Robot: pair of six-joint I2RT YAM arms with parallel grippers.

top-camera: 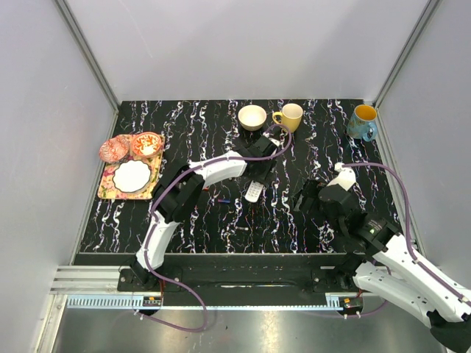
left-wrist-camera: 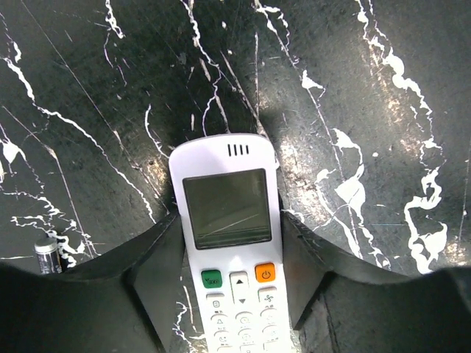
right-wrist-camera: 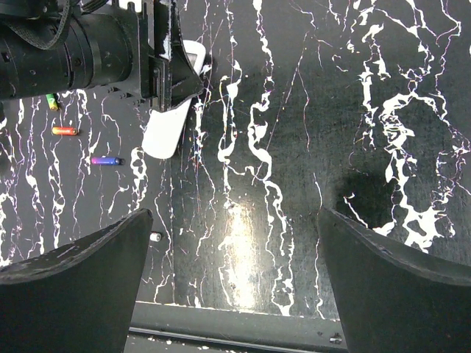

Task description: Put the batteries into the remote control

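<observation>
Looking down from above, a cream bowl (top-camera: pixel 252 117), a yellow mug (top-camera: pixel 289 116) and a blue mug (top-camera: pixel 363 122) stand along the far edge of the worktop (top-camera: pixel 191 132). A tray (top-camera: pixel 131 178) of dishes sits at the left. All are well apart from the remote control (top-camera: pixel 254 193), mid-worktop under the left pincer (top-camera: pixel 259 176).

At the left wrist, the pincer's fingers (left-wrist-camera: pixel 147 268) clamp the remote's two flanks, its face up; a dark battery (left-wrist-camera: pixel 47 257) lies nearby.

At the right wrist, the right pincer (right-wrist-camera: pixel 235 215) gapes wide, holding nothing. The orange battery (right-wrist-camera: pixel 65 131) and bluish battery (right-wrist-camera: pixel 107 160) lie just beside the remote, away from this pincer.
</observation>
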